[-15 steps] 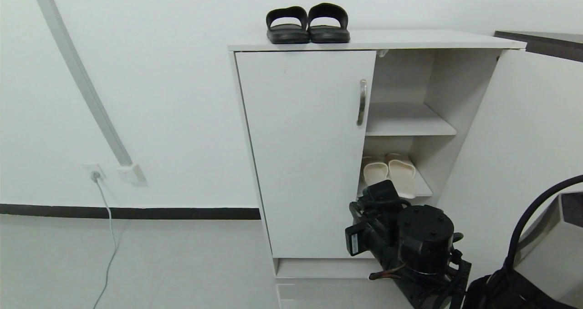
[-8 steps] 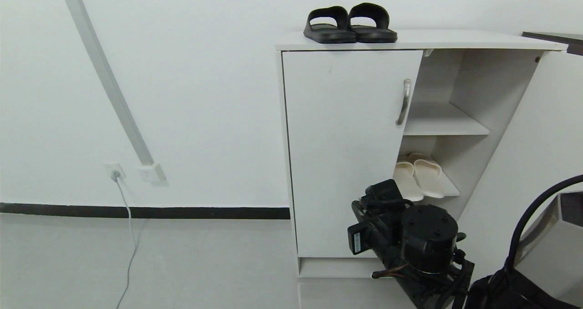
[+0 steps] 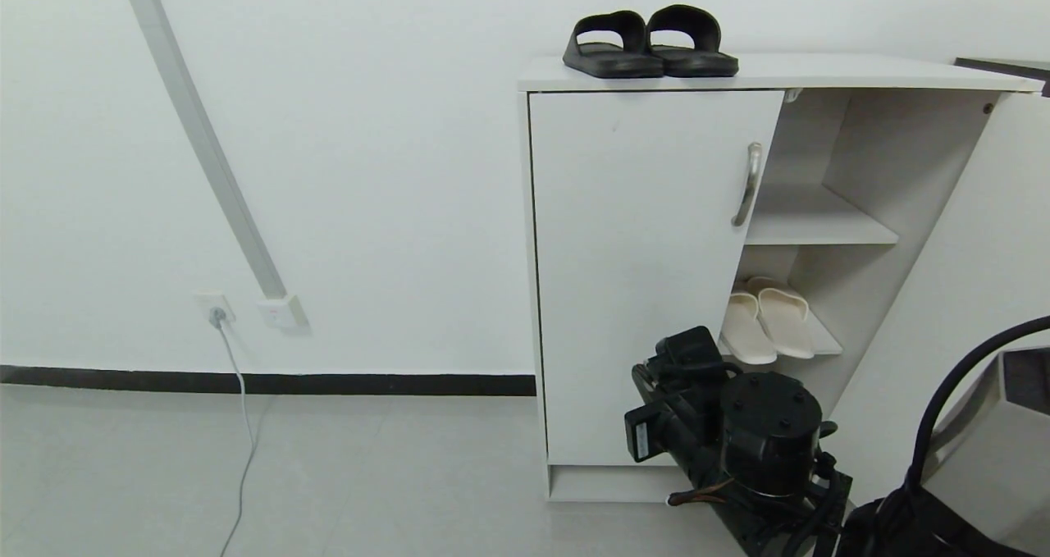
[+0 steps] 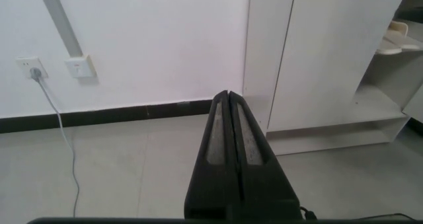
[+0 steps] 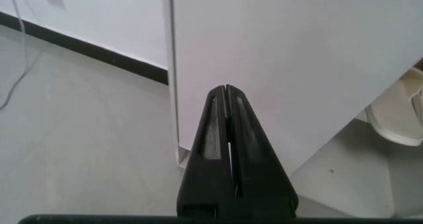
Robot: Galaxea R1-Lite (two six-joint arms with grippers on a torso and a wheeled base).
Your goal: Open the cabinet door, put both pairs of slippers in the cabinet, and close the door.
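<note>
Two matte black slippers [image 3: 650, 42] are sitting atop your boxy white cabinet [image 3: 648, 278], two smooth cream slippers [image 3: 769, 326] lying inside, left gripper [image 4: 227, 95] and right gripper [image 5: 227, 88] both pinching closed, empty.

The right door [image 3: 968, 278] is swinging wide, giving a straight way into the right half of the cabinet [image 3: 820, 71]. The upper shelf [image 3: 820, 227] is offering room across its width. The cream slippers [image 3: 771, 327] are taking up the shelf below. The left door [image 3: 648, 278] is sitting shut, walling off that half, its handle [image 3: 746, 184] jutting at the opening's edge. The black slippers [image 3: 652, 44] are sitting on top, open air above. The right gripper [image 5: 227, 92], fingers pressed together, is facing the shut door.
</note>
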